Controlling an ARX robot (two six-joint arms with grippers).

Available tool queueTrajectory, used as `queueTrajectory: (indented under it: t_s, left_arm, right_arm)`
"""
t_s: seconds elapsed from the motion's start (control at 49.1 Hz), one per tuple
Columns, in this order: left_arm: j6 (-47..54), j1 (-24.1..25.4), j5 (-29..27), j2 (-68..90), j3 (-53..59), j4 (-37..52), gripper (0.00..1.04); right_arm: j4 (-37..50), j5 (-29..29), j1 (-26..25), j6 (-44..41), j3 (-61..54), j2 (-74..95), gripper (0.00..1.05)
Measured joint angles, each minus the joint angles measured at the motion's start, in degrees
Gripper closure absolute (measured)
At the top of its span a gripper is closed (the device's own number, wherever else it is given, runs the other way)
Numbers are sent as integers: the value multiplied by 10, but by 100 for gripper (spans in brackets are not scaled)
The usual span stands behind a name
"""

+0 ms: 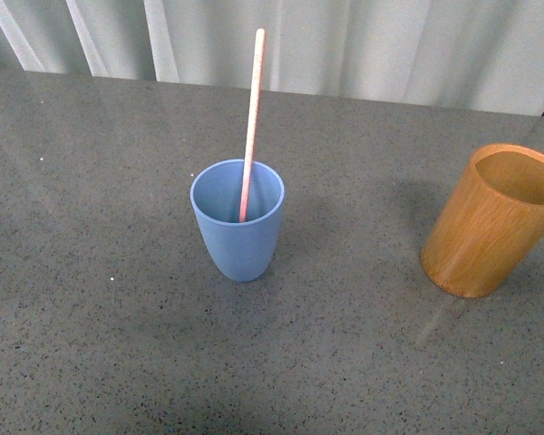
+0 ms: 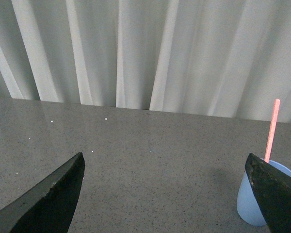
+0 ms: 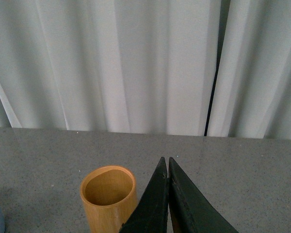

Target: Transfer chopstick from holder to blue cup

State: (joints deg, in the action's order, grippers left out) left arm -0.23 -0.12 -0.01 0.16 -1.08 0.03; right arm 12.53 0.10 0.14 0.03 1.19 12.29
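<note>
One pink chopstick [image 1: 250, 127] leaning in unmarked blue cup [image 1: 238, 234] mid-desk [image 1: 91, 317], plain holder [image 1: 488, 227] near right edge, left tool [image 2: 167, 194] spread wide, right tool [image 3: 168, 194] pressed closed, empty.

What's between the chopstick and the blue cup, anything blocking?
Nothing visible. The chopstick already stands in the blue cup, leaning on its rim. The holder stands apart to the right and looks empty. The left gripper is open, the right gripper shut; neither holds anything.

One pale pink chopstick [image 1: 251, 118] stands tilted inside the upright blue cup [image 1: 238, 234]; the orange-brown wooden holder [image 1: 490, 222] stands at its 3 o'clock.
</note>
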Motion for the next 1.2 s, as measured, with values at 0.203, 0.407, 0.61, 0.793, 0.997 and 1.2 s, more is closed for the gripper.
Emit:
queueTrajectory:
  t_s: [0.203, 0.407, 0.61, 0.793, 0.997, 1.2]
  left_arm:
    - [0, 0, 0, 0, 0, 0, 7]
    - [0, 0, 0, 0, 0, 0, 7]
    - [0, 0, 0, -1, 0, 0, 7]
    - [0, 0, 0, -1, 0, 0, 7]
    - [0, 0, 0, -1, 0, 0, 7]
    - [0, 0, 0, -1, 0, 0, 7]
  right_arm:
    - [-30, 0, 0, 0, 0, -30, 104]
    - [-123, 0, 0, 0, 0, -120, 104]
    - [-124, 0, 0, 0, 0, -120, 102]
    - [-124, 0, 0, 0, 0, -120, 63]
    - [-124, 0, 0, 0, 0, -120, 28]
    - [-124, 0, 0, 0, 0, -120, 11]
